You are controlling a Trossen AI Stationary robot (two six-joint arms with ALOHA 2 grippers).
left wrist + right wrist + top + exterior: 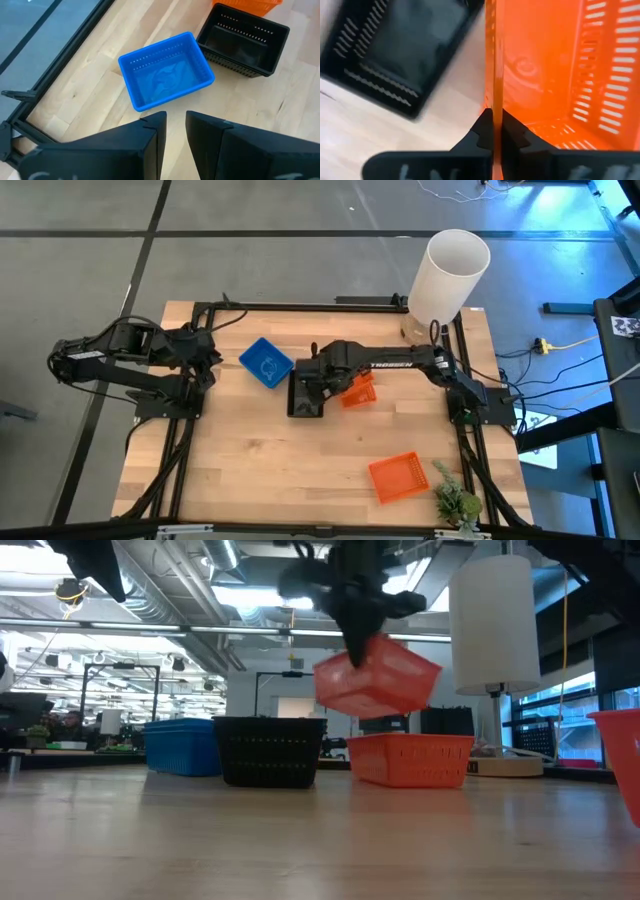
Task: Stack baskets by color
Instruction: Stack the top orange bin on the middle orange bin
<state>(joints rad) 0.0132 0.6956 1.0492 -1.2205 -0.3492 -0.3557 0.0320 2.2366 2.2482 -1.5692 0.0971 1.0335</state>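
Orange basket hangs tilted above the worktop, its wall pinched by the closed right end effector, over another orange basket. Next move, likely: level it, lower it in. Left end effector waits slightly parted, empty.

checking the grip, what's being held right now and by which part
The right gripper pinches an orange basket by one side wall's rim, lifted and tilted. The left gripper holds nothing.

From above we look straight down on the table; level with it, we face the room. Both wrist views show the black basket, shared.
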